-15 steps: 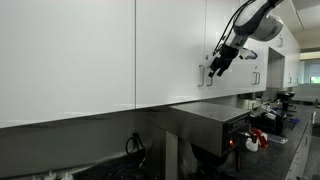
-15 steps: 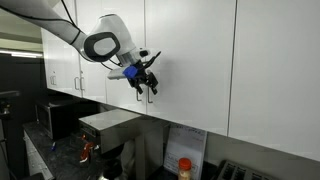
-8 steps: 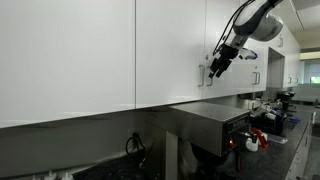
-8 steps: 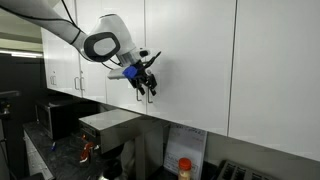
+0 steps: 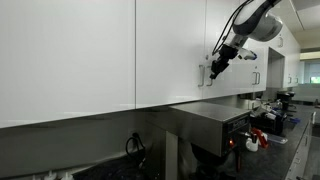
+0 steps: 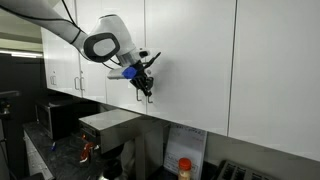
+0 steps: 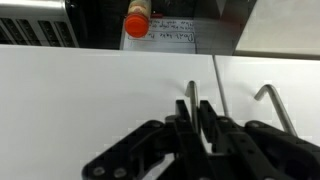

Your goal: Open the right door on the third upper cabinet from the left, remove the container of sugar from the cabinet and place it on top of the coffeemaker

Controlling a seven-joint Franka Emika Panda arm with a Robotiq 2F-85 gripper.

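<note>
Well, gripper (image 7: 195, 125) sat pinched on bar handle (image 7: 192, 92) at left edge of right door (image 7: 90, 110), door shut. I feared straight pull off hinge arc would slip thin bar.

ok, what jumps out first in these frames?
The gripper, pinched around a slim silver bar handle on the glossy white upper cabinets, dead centre in the wrist view. Just below it, in both exterior views, sits the boxy stainless coffeemaker under the cabinets. An orange-lidded bottle stands low down, further along the counter.
</note>
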